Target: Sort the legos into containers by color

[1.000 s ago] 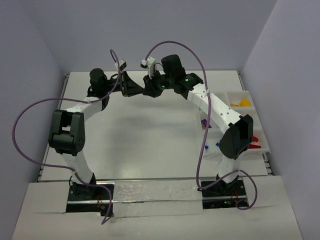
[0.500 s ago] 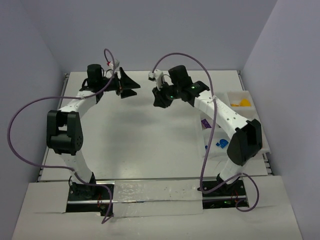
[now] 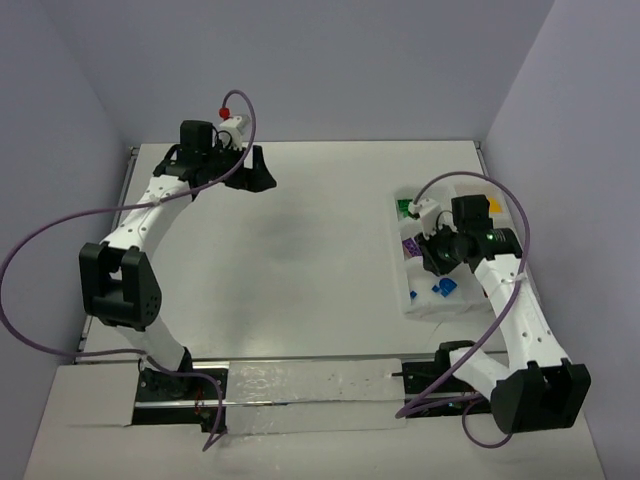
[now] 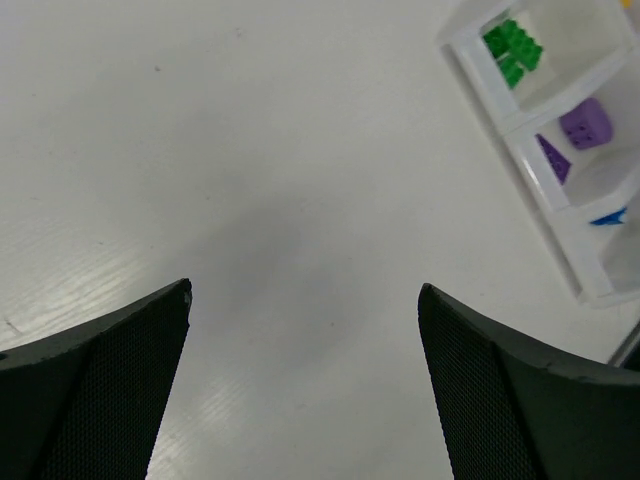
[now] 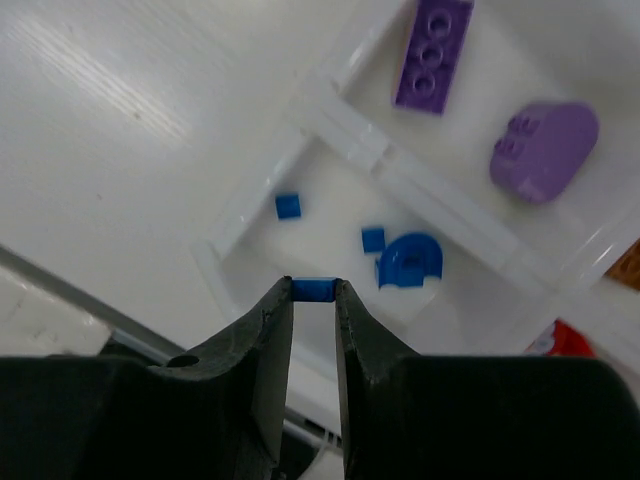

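Note:
My right gripper (image 5: 314,292) is shut on a tiny blue lego (image 5: 314,288) and hangs over the blue compartment of the white containers tray (image 5: 350,140). Below it lie two small blue legos (image 5: 288,206) and a blue arch piece (image 5: 410,262). Purple legos (image 5: 432,55) fill the adjoining compartment. From above, the right gripper (image 3: 437,255) sits over the tray's near left part (image 3: 425,305). My left gripper (image 3: 262,172) is at the back left, open, with only bare table between its fingers (image 4: 120,380). Green legos (image 4: 513,48) and a purple one (image 4: 586,124) show in the left wrist view.
The tray lies along the table's right side, with green pieces (image 3: 403,207) in its far left compartment. A red piece (image 5: 560,340) and an orange one show at the right wrist view's right edge. Purple cables loop off both arms.
A second ago both grippers met at the back middle. The left gripper opened and drew back to the left. The right arm swung over to the tray, still shut.

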`<state>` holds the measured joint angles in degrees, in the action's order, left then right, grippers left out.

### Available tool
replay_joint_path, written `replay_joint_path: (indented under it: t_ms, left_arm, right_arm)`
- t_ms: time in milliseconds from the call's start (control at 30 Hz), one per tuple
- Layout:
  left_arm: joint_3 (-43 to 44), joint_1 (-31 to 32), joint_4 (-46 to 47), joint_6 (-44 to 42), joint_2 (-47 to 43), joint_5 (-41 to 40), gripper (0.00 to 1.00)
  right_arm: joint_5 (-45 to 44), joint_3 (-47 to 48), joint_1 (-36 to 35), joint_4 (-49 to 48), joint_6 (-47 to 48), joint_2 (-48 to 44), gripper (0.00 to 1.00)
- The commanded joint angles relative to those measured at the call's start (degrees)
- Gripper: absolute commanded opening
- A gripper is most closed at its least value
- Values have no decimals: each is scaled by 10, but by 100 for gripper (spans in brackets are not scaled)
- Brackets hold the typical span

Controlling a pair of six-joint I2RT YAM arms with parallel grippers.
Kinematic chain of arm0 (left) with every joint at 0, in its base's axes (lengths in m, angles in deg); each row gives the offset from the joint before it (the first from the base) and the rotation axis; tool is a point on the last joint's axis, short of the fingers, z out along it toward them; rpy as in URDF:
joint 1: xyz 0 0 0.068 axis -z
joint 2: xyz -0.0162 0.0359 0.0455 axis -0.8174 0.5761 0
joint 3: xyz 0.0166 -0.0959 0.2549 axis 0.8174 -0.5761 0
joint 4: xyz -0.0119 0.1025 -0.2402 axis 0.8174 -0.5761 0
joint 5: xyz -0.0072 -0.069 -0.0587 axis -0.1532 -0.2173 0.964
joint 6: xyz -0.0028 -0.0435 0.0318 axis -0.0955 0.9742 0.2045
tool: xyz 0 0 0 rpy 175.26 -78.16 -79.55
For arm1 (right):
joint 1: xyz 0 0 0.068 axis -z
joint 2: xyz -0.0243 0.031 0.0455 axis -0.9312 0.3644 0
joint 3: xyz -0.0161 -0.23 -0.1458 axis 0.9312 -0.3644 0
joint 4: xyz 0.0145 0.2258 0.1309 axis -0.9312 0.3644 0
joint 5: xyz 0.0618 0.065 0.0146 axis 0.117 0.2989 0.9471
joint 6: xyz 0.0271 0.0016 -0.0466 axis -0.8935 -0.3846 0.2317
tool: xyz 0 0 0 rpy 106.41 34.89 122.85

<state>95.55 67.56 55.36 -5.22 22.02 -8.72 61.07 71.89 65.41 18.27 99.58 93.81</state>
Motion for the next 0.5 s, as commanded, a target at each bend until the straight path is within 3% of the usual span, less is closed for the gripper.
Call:
replay_joint_path:
  t_ms: [0, 233, 367, 467]
  left_arm:
    - [74, -2, -94, -52, 53, -62, 99]
    - [70, -2, -90, -76, 56, -73, 99]
    - [62, -2, -96, -78, 55, -82, 99]
    - [46, -2, -92, -81, 47, -86, 99]
  right_arm:
    - [-54, -34, 27, 51, 43, -12, 0]
    - [-74, -17, 50, 36, 10, 45, 2]
    - [-77, -2, 52, 30, 3, 67, 33]
    - [-78, 6, 52, 31, 3, 80, 43]
